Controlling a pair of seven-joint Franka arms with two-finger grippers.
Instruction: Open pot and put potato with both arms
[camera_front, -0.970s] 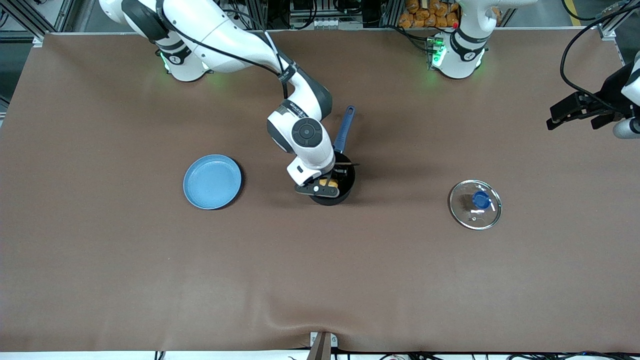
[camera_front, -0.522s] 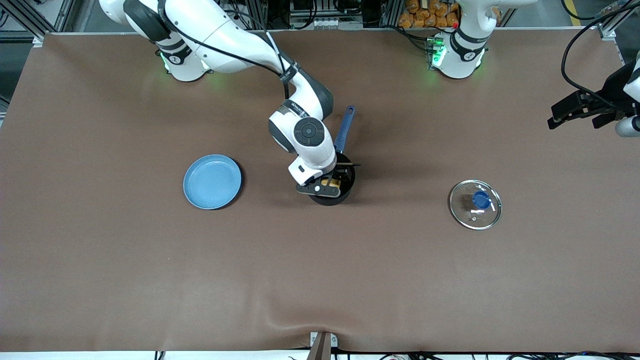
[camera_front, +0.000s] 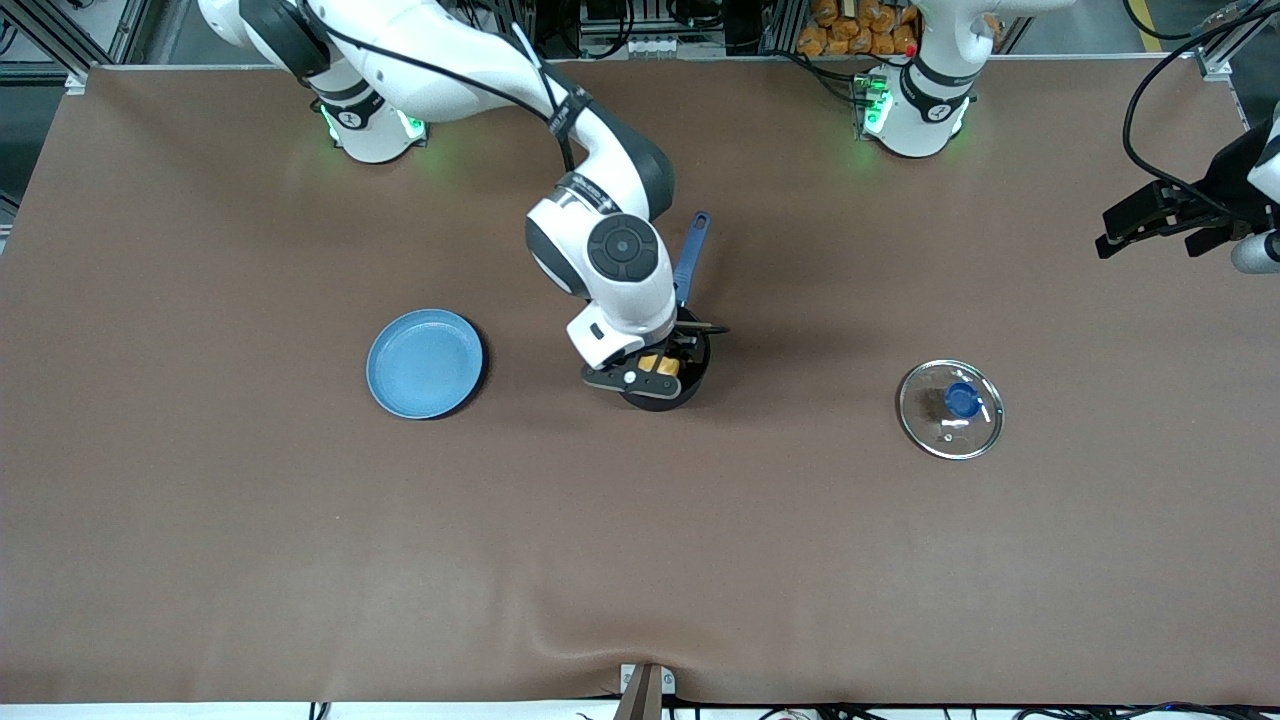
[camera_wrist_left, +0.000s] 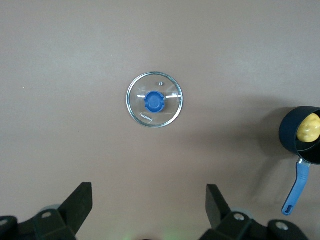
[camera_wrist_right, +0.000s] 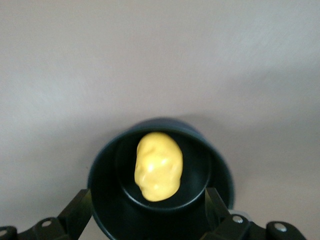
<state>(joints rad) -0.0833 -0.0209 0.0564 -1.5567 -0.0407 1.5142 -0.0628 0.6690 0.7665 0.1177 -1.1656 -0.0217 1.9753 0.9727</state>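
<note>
The black pot (camera_front: 662, 401) with its blue handle (camera_front: 690, 256) stands uncovered at the middle of the table. The yellow potato (camera_front: 660, 363) lies inside it, clear in the right wrist view (camera_wrist_right: 158, 166) on the pot's floor (camera_wrist_right: 197, 187). My right gripper (camera_front: 668, 355) hovers just over the pot, open and empty (camera_wrist_right: 147, 201), with its fingers apart either side of the rim. The glass lid (camera_front: 950, 408) with the blue knob lies flat on the table toward the left arm's end. My left gripper (camera_front: 1150, 225) is open and empty, high over that end (camera_wrist_left: 149, 196).
A flat blue plate (camera_front: 425, 362) lies beside the pot toward the right arm's end. The left wrist view shows the lid (camera_wrist_left: 154, 100) and the pot (camera_wrist_left: 289, 135) with the potato (camera_wrist_left: 308, 127) far below. A brown cloth covers the table.
My right arm's wrist has risen a little over the pot, while the potato stays in the pot. The left arm has hardly moved.
</note>
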